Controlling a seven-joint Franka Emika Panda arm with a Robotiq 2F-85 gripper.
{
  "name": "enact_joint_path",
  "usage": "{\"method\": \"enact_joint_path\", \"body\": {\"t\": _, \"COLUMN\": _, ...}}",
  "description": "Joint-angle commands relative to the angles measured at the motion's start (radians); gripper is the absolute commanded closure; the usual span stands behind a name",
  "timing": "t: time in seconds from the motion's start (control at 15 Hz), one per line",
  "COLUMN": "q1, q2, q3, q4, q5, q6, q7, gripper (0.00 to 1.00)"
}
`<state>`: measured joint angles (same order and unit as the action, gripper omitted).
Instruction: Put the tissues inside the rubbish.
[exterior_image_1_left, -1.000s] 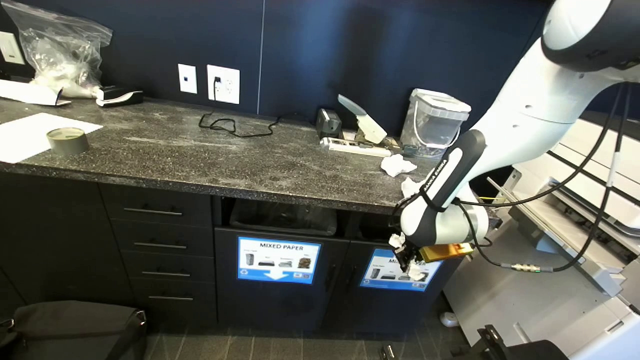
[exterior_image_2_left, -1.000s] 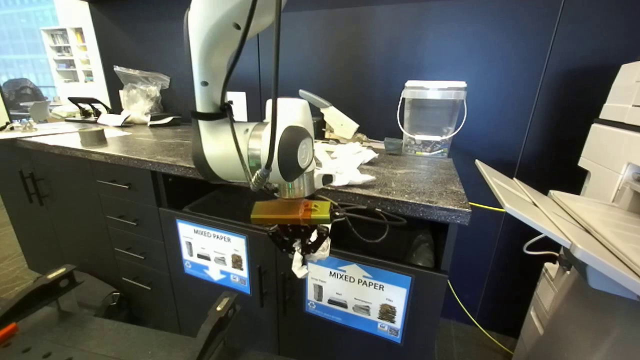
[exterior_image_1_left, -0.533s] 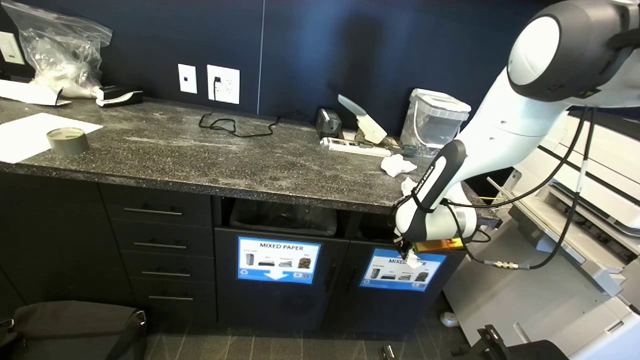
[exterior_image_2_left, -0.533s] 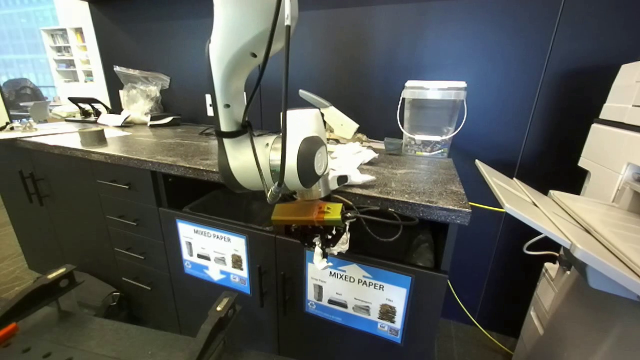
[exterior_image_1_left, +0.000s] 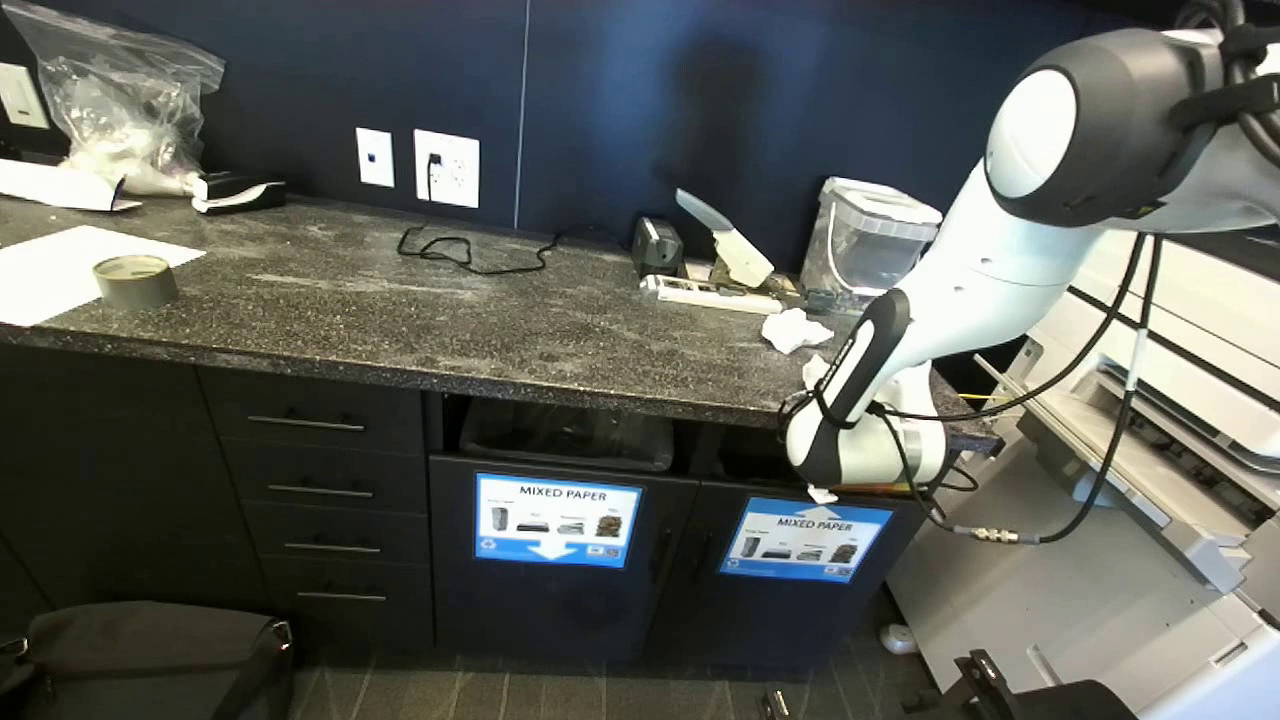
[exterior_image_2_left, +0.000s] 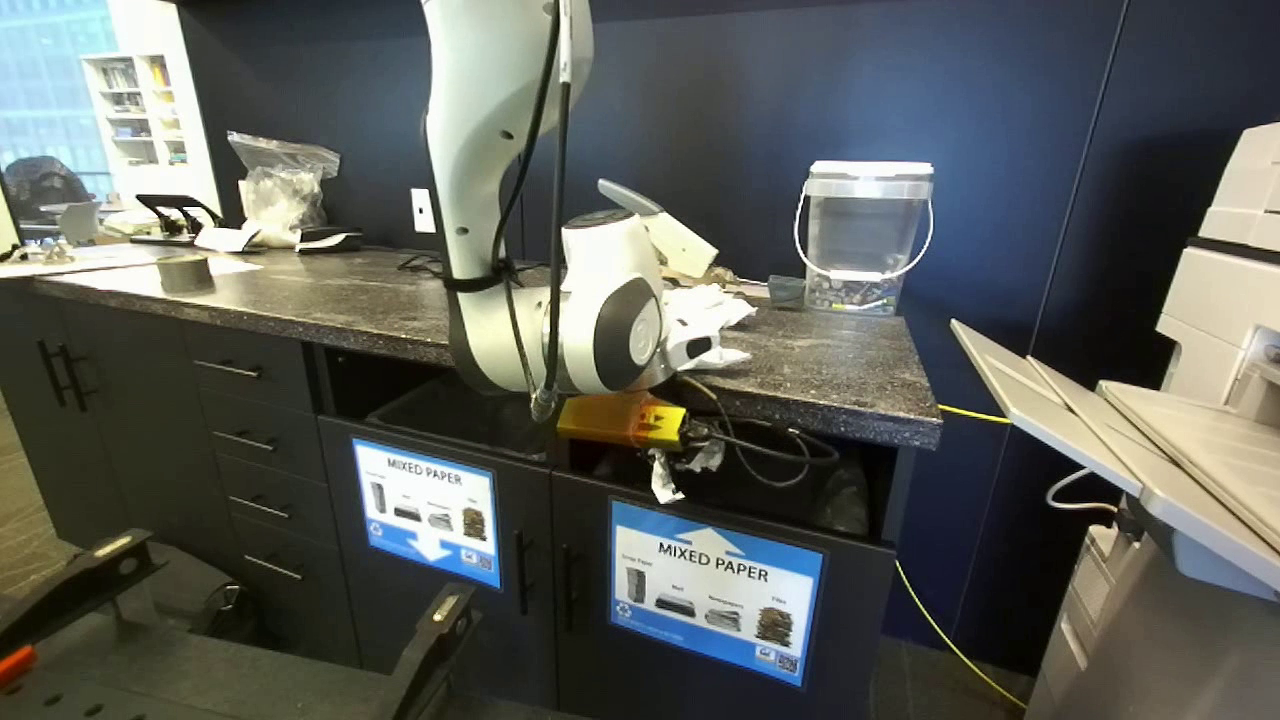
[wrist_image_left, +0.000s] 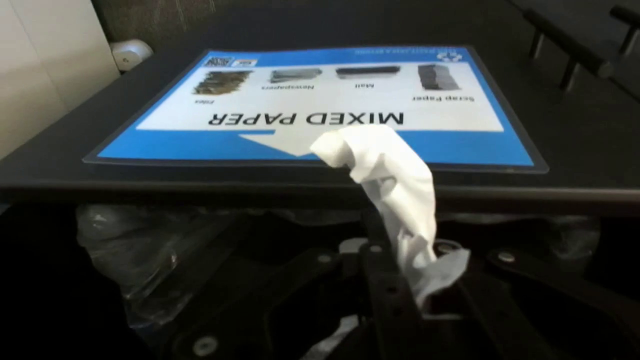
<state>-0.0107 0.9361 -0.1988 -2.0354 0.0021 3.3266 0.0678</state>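
Observation:
A crumpled white tissue (wrist_image_left: 407, 195) sticks out from between the dark fingers of my gripper (wrist_image_left: 406, 245), which is shut on it. In an exterior view, white tissue ends (exterior_image_2_left: 664, 480) hang below the orange-yellow block on my wrist; the fingers are mostly hidden there. Only a scrap of that tissue (exterior_image_1_left: 822, 495) shows below the arm in an exterior view. The gripper is at the right-hand cupboard opening, where the rubbish bin's clear liner (wrist_image_left: 165, 265) shows beneath and around the fingers. More crumpled tissues (exterior_image_1_left: 795, 330) (exterior_image_2_left: 708, 308) lie on the counter behind the arm.
The counter edge (exterior_image_2_left: 800, 405) overhangs the opening just above my wrist. The cupboard door with its MIXED PAPER sign (exterior_image_2_left: 718, 590) rises in front. A second lined bin (exterior_image_1_left: 565, 435) sits to its left. A clear bucket (exterior_image_2_left: 868, 240) and stapler (exterior_image_1_left: 740, 255) stand at the back.
My gripper has risen with the tissue and moved right in an exterior view, in toward the right-hand opening. The wrist block has tilted. The tissues on the counter have not moved.

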Motion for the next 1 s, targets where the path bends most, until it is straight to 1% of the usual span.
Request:
{"method": "enact_joint_path", "body": {"t": 0.0, "q1": -0.014, "q2": -0.008, "q3": 0.030, "q4": -0.075, "q5": 0.061, "q6": 0.233, "q7": 0.012, "gripper": 0.88}}
{"method": "enact_joint_path", "body": {"t": 0.27, "q1": -0.079, "q2": 0.032, "q3": 0.104, "q4": -0.113, "q5": 0.053, "q6": 0.443, "q7": 0.017, "gripper": 0.88}}
{"method": "enact_joint_path", "body": {"t": 0.47, "q1": -0.129, "q2": 0.104, "q3": 0.141, "q4": -0.080, "q5": 0.006, "q6": 0.556, "q7": 0.011, "gripper": 0.87}}
{"method": "enact_joint_path", "body": {"t": 0.73, "q1": -0.160, "q2": 0.192, "q3": 0.148, "q4": -0.002, "q5": -0.047, "q6": 0.623, "q7": -0.001, "gripper": 0.88}}
{"method": "enact_joint_path", "body": {"t": 0.93, "q1": -0.183, "q2": 0.249, "q3": 0.147, "q4": 0.074, "q5": -0.076, "q6": 0.645, "q7": 0.002, "gripper": 0.87}}
